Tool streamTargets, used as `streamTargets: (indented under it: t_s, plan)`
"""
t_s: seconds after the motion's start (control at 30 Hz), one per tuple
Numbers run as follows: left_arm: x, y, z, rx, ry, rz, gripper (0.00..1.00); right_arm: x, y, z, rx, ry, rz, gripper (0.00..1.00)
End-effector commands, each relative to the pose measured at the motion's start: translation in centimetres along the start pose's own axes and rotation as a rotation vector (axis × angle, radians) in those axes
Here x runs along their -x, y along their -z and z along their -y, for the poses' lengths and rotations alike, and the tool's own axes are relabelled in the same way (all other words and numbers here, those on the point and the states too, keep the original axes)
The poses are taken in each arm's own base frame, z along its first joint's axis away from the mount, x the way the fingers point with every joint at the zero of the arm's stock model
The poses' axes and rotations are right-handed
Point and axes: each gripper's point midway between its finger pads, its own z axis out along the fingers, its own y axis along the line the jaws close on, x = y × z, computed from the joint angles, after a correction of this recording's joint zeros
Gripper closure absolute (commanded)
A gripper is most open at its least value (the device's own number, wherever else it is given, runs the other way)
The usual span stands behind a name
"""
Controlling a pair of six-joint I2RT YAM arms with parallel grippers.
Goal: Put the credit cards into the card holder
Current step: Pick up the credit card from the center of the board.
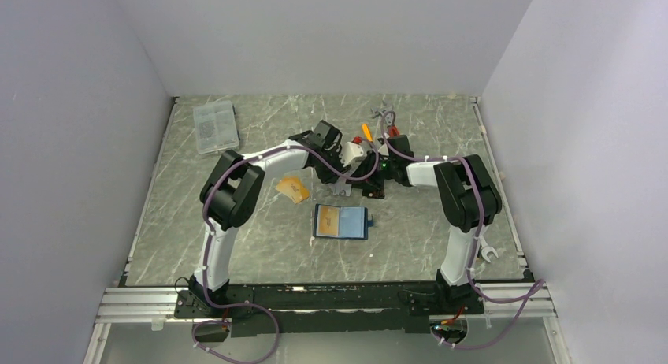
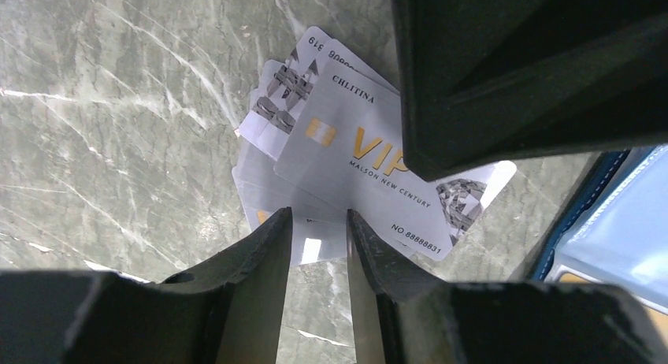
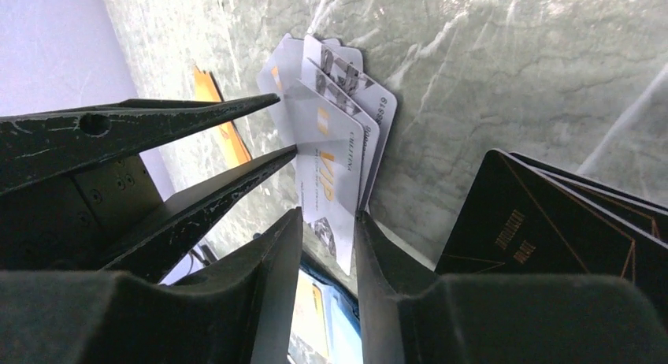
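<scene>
Pale lavender walls (image 1: 79,104) close three sides of a tabletop (image 1: 236,246) with a grey-green stone pattern and thin white veins, smooth and slightly glossy.

Near the middle of the top view lies the card holder (image 1: 340,221), a small dark navy, leather-like folding wallet. It is opened flat, so its lighter blue inside faces up. Just up and left of it, a few thin orange-gold cards lie overlapping on the stone.

Above the wallet in that view, both arms meet over a fan of thin silvery-white patterned cards (image 2: 272,96). The top card (image 2: 346,183) carries gold "VIP" letters and a small gold chip.

The left gripper (image 2: 317,246) has two black wedge-shaped fingers with a matte, scratched surface. Its jaws stand a little apart at the lower edge of the fan in the left wrist view, and card and stone show through the gap.

The right gripper (image 3: 327,230) also shows a narrow gap. A corner of the top card reaches into it, but I cannot tell whether the card is pinched.

At the lower right of the right wrist view, a few overlapping black cards (image 3: 543,222) with fine gold lines lie near the fan. The wallet's blue edge shows at the right border of the left wrist view, close to the fan.

A clear grey compartment box (image 1: 215,126) sits at the upper left of the top view. Hand tools (image 1: 367,132) with orange and red handles lie at the upper centre, and a small wrench (image 1: 488,254) lies at the lower right.
</scene>
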Motion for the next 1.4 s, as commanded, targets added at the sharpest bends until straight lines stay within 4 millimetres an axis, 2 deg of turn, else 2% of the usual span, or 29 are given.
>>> streamTargets:
  t_s: [0.0,0.23,0.37,0.47,0.57,0.7,0.77,0.83,0.9,0.93,1.0,1.07,1.17,1.2,1.23,1.3,1.37]
  plan:
    - [1.2,-0.2,2.8,-0.119,0.039,0.051,0.63,0.5,-0.6,-1.8,0.087,0.012,0.008,0.68]
    - [0.9,-0.2,3.5,-0.152,0.064,0.058,0.64,0.7,0.0,-4.0,0.182,0.02,0.025,0.76]
    - [1.4,0.2,3.3,-0.169,0.096,0.081,0.64,0.5,-0.2,-4.3,0.222,0.009,0.018,0.85]
    - [1.4,0.2,2.8,-0.183,0.131,0.089,0.64,0.1,-0.7,-4.2,0.231,0.003,0.001,0.83]
    - [1.5,0.5,2.5,-0.189,0.153,0.101,0.64,-0.5,-1.5,-4.0,0.205,0.017,-0.029,0.74]
    - [1.3,1.0,2.1,-0.187,0.167,0.113,0.65,-0.6,-2.4,-2.0,0.076,0.026,-0.042,0.75]
    - [1.2,1.5,1.5,-0.176,0.175,0.119,0.65,-0.7,-2.2,-1.0,0.015,0.038,-0.034,0.81]
    - [1.1,2.3,0.6,-0.161,0.193,0.133,0.65,-0.3,-1.5,-1.0,-0.016,0.06,-0.01,0.89]
    - [1.5,3.8,-0.5,-0.147,0.215,0.158,0.64,0.2,-1.0,-1.7,-0.005,0.088,0.002,1.0]
    - [1.6,4.7,-1.1,-0.141,0.231,0.174,0.64,0.4,-0.8,-2.2,0.008,0.102,0.004,1.0]
    - [2.2,6.7,-2.1,-0.138,0.267,0.21,0.59,0.7,-0.4,-3.4,0.046,0.133,0.008,1.0]
    - [2.7,8.9,-2.9,-0.148,0.318,0.245,0.51,1.0,0.2,-4.8,0.091,0.17,0.016,1.0]
    - [3.1,11.7,-3.0,-0.226,0.406,0.304,0.39,1.1,1.0,-6.1,0.149,0.208,0.02,1.0]
    - [3.2,12.1,-2.6,-0.257,0.427,0.32,0.3,0.9,1.3,-6.5,0.174,0.218,0.018,1.0]
    - [3.2,12.4,-2.2,-0.29,0.447,0.339,0.26,0.8,1.5,-6.7,0.187,0.224,0.017,1.0]
    - [3.3,12.5,-1.1,-0.359,0.475,0.368,0.23,0.7,2.0,-7.2,0.213,0.238,0.017,1.0]
    - [3.2,12.0,-0.5,-0.412,0.522,0.365,0.14,0.4,2.5,-7.8,0.254,0.249,0.014,1.0]
